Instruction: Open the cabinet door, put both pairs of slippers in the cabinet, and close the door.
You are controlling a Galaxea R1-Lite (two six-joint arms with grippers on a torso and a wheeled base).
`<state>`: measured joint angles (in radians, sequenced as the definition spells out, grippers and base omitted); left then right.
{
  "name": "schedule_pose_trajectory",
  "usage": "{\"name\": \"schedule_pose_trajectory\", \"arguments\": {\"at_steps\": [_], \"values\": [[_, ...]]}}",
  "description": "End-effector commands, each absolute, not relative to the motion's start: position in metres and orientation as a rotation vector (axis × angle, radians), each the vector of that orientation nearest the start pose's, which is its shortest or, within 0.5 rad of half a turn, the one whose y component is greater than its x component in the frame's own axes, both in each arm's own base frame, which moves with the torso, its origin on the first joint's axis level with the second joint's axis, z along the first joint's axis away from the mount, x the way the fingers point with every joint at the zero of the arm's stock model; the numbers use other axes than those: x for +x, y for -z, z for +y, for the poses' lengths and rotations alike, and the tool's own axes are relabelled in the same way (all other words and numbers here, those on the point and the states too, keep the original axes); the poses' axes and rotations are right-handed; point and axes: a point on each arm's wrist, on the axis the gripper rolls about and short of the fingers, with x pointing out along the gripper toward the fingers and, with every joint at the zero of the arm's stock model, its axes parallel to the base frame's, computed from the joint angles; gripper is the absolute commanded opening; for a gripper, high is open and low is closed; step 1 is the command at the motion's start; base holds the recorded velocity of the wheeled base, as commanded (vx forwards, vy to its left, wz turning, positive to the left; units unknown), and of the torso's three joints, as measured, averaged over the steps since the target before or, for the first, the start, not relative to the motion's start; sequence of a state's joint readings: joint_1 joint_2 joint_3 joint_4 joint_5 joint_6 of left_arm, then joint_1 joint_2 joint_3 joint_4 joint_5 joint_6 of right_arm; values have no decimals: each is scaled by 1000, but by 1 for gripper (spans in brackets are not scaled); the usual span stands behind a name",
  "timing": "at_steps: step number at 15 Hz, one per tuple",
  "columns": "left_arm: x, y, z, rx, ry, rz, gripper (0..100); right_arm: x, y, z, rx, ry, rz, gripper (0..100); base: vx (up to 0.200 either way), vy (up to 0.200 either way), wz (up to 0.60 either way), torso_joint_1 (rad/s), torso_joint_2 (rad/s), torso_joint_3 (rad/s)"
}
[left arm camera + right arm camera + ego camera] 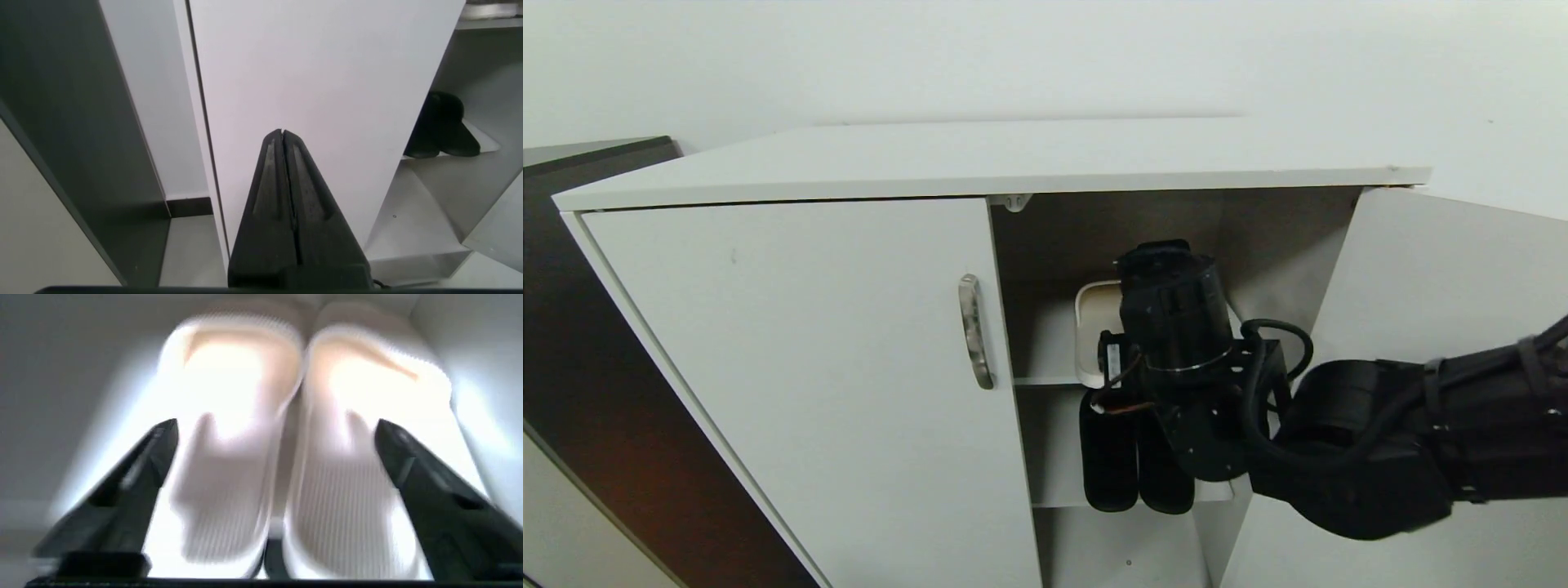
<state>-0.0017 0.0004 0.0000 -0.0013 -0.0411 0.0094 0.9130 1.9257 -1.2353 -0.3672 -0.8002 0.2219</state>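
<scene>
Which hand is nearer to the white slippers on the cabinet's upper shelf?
Right. The right hand is inside the cabinet, open, straddling the white slippers. The left hand is outside, shut, facing the closed door.

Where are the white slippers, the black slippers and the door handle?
white slippers [351, 457]: right wrist view, ribbed top of one slipper.
black slippers [1109, 457]: head view, middle of the left-hand slipper.
door handle [974, 331]: head view, middle of the metal bar.
</scene>
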Motion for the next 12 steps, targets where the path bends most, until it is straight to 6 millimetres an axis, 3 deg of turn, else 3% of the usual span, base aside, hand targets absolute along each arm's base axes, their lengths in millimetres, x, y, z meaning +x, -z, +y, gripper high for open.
{"name": "schedule_pose_trajectory", "arguments": {"at_steps": [1,4,12], "values": [[-23,-76,-1,9,43,0,0,217,-198,272,-22,-126,218,0,0,0,0,0,0,0],[-23,-76,-1,9,41,0,0,210,-186,263,-13,-134,206,0,0,0,0,0,0,0],[-23,-76,-1,9,41,0,0,210,-175,268,-29,-141,221,0,0,0,0,0,0,0]]}}
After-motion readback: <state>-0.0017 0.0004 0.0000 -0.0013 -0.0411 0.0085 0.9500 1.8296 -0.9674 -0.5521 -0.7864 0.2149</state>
